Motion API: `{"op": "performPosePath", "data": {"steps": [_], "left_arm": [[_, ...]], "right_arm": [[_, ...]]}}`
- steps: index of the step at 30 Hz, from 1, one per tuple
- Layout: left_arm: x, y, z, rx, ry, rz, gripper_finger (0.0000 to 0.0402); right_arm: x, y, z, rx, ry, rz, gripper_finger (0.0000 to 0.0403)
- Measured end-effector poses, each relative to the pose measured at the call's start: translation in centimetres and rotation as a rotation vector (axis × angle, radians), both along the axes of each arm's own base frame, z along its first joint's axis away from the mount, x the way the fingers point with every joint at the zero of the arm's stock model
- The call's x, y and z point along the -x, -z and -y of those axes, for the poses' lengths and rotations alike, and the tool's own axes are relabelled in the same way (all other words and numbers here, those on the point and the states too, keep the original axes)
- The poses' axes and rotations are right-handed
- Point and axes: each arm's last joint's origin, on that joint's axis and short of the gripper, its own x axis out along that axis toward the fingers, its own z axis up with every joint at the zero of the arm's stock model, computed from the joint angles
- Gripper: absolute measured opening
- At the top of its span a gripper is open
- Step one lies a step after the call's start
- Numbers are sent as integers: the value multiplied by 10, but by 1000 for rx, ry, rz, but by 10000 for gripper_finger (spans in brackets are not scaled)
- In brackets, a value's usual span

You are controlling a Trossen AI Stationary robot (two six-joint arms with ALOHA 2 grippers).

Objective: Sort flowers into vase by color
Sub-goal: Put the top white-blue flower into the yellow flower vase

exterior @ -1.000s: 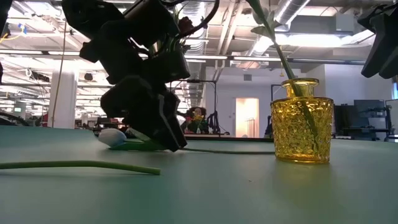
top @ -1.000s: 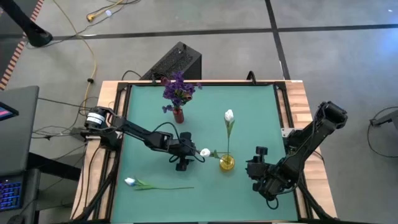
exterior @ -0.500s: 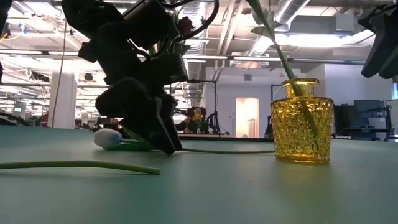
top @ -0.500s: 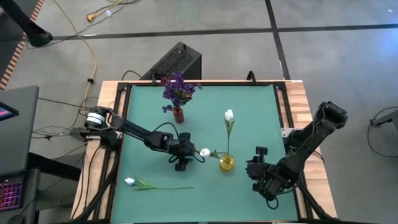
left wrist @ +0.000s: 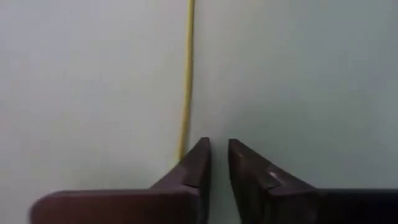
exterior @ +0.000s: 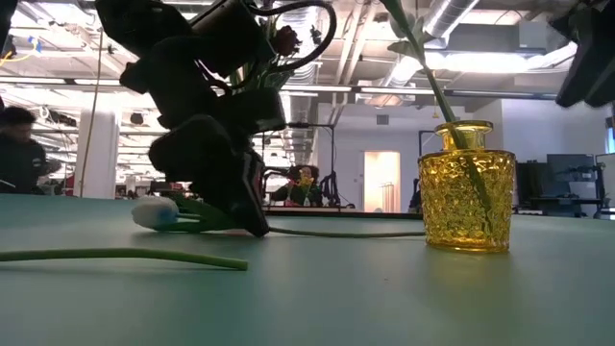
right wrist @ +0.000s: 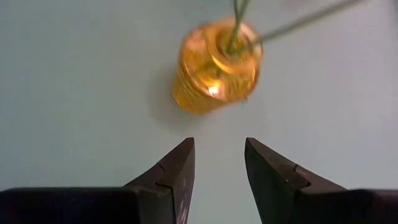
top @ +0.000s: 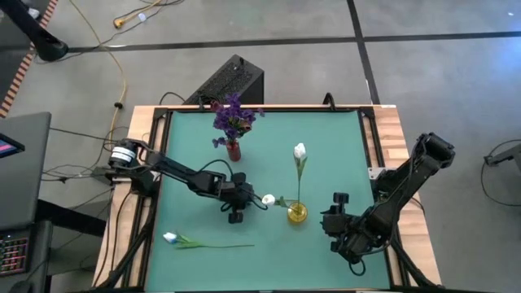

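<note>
Well, the green table [top: 342, 138] has a wooden border, and a black box [top: 230, 81] sits on the floor just past its far edge, with a yellow cable [top: 122, 81] trailing off to one side. A person [exterior: 17, 154] shows far off in the room behind.

Both dark arms reach in over the table. The left gripper [top: 244, 203] is down at the surface near the middle, just beside the yellow vase [top: 297, 213], and its bulk hides much of the flower lying there. Its fingers [left wrist: 198, 163] are drawn nearly together; a thin stem [left wrist: 186, 74] runs along the table up to one fingertip, but I cannot tell whether the stem is actually pinched. The right gripper [top: 335, 218] hangs on the other side of the yellow vase, jaws partly apart, holding nothing.

A small red vase [top: 234, 150] near the far edge carries the purple flowers [top: 234, 116]. The yellow vase, ribbed glass, holds one white flower [top: 299, 151] upright on a green stem and another leaning toward the left gripper. A third white flower [exterior: 154, 213] lies flat beside the left gripper, its bud pointing away from the yellow vase and its stem running toward it. A fourth white flower [top: 171, 238] lies well apart near the front edge, stem stretched along the table.
</note>
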Motion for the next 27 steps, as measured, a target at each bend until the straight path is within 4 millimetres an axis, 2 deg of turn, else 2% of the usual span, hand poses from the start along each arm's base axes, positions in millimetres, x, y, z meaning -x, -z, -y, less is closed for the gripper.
{"op": "performPosePath", "data": {"steps": [4, 12, 15, 17, 20, 27], "left_arm": [[8, -16, 0, 30, -28, -13, 5], [29, -65, -4, 69, -84, 68, 1], [34, -76, -4, 46, -47, 114, 2], [32, -76, -5, 10, -31, 142, 4], [25, -65, -4, -35, 10, 153, 21], [9, -34, -3, -134, 73, 64, 124]], "right_arm": [[-11, -15, -6, -26, -53, 52, 166], [-28, -27, -15, -66, -167, 174, 166], [-28, -27, -16, -76, -171, 185, 166], [-28, -28, -18, -82, -172, 189, 166], [-28, -27, -18, -99, -155, 194, 166], [-28, -27, -18, -114, -139, 197, 166]]}}
